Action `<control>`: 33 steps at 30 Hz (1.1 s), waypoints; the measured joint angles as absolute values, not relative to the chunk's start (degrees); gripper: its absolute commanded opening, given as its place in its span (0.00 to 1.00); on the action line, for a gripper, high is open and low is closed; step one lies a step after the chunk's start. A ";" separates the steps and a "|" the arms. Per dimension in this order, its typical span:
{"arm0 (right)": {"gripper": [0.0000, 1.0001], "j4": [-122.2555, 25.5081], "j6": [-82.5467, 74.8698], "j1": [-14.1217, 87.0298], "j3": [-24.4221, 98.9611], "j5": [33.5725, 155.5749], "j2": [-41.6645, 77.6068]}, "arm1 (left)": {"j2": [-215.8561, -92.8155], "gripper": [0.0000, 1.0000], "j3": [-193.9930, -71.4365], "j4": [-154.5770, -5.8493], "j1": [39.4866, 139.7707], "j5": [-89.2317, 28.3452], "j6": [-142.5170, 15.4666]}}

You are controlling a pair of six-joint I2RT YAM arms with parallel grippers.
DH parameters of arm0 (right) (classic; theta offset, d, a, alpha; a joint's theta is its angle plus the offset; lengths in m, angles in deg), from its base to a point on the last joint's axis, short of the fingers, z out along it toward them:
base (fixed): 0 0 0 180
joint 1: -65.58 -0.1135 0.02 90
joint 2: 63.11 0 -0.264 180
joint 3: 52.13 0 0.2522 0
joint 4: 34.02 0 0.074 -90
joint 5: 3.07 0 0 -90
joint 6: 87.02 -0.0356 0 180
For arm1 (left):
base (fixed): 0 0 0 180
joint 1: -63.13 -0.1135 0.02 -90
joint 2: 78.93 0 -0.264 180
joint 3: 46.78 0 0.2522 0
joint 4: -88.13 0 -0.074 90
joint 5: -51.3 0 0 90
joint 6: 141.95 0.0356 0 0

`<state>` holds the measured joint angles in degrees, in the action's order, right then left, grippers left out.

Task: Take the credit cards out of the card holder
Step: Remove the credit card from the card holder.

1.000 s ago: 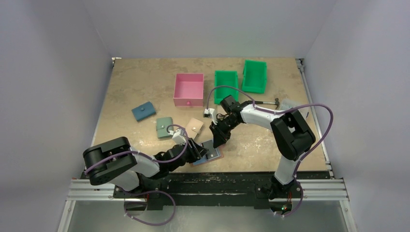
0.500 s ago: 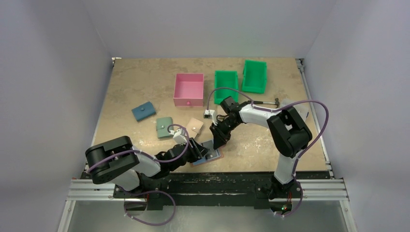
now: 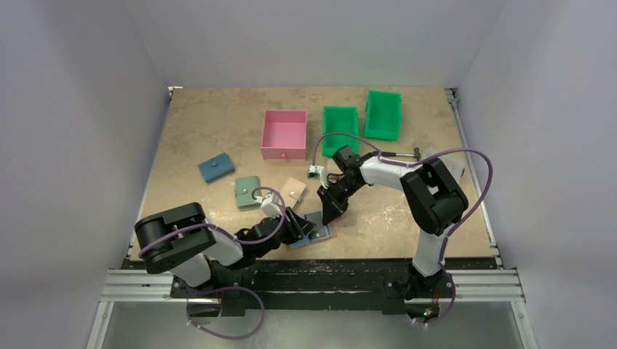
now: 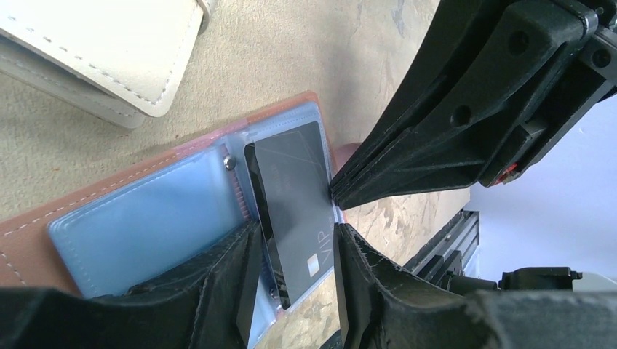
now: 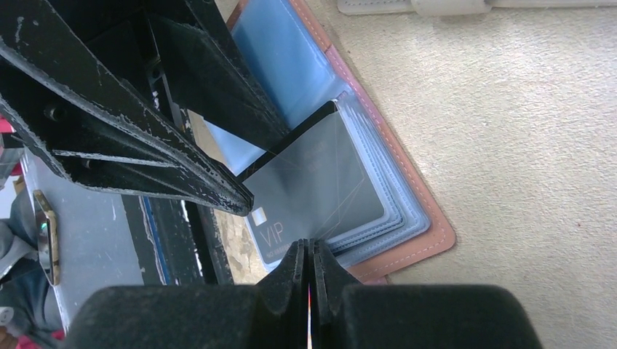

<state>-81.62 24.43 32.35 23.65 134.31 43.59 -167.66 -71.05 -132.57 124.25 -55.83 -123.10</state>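
**Top view.** The holder [image 3: 325,235] lies open on the worktop [image 3: 204,116], close to the front edge and between the two arms. The left fingers [image 3: 301,232] lie low over its left part. The right fingers [image 3: 331,214] point down at its far side. Just behind it lies a beige wallet [image 3: 294,190], with a green wallet [image 3: 247,191] and a blue wallet [image 3: 216,168] further left. At the back stand a pink box [image 3: 284,135] and two green bins [image 3: 340,129].

**Left wrist view.** A black card [image 4: 291,189] marked VIP sits on the holder's pale blue lining, among clear sleeves. The left fingers are about half open, one on each side of the card's near end. Whether they press on the card cannot be told. The right fingers are closed to a point, and their tip meets the card's right edge. The beige wallet lies beyond the holder, apart from it.

**Right wrist view.** The right fingers are pressed together with no gap, and their tips are at the card's long edge, near the VIP mark. Whether that edge is nipped between them cannot be told. The left fingers reach in from the upper left, spread to either side of the card's VIP end. Under the card lie stacked sleeves and the holder's reddish-brown border.
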 measured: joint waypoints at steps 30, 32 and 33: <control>0.05 -79.37 15.86 33.18 23.44 133.91 44.74 | -166.81 0.47 -70.15 -132.43 121.89 -51.15 -124.91; 0.05 -79.26 15.40 33.35 23.46 134.00 44.98 | -166.89 0.47 -70.02 -132.74 121.74 -51.00 -125.29; 0.05 -79.20 15.01 33.35 23.46 133.76 44.98 | -166.89 0.47 -70.02 -132.72 121.67 -50.96 -125.35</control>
<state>-79.20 15.01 33.35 23.46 133.76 44.98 -166.89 -70.02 -132.72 121.67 -50.96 -125.35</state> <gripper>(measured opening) 0.063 0.470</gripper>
